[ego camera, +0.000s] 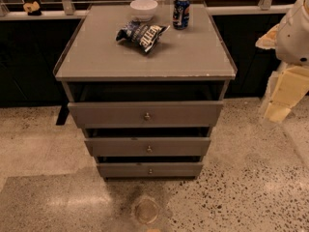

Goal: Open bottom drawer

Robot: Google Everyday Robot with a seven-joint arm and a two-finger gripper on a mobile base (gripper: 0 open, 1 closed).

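far left, a small tan object (33, 7) sits on the pale ledge (43, 15) behind the cabinet, too small to tell what it is

grey cabinet (72, 100) stands mid frame on the speckled floor (43, 144), seen from above and in front. its flat grey tabletop (91, 57) carries three things: a crumpled blue and white chip bag (141, 34) lying near the middle, a white bowl (144, 8) upright at the back edge just behind the bag, and a blue soda can (181, 12) upright to the right of the bowl, apart from it

under the tabletop three grey drawer fronts are stacked, each with one small round knob at its centre: top drawer (106, 114) looks widest, middle drawer (116, 147) below it, bottom drawer (120, 170) lowest and narrowest looking, just above the floor. a dark gap shows above each front. the bottom drawer's knob (150, 171) is bare, nothing touching it; cannot tell how far out that drawer sits

a round pale mark (146, 210) is on the floor just in front of the cabinet

far right, the white arm (297, 33) comes in at the frame edge with the cream-coloured claw (279, 108) hanging below it, over the floor, well apart from the cabinet and from the bottom drawer, holding nothing; wide or narrow, cannot tell
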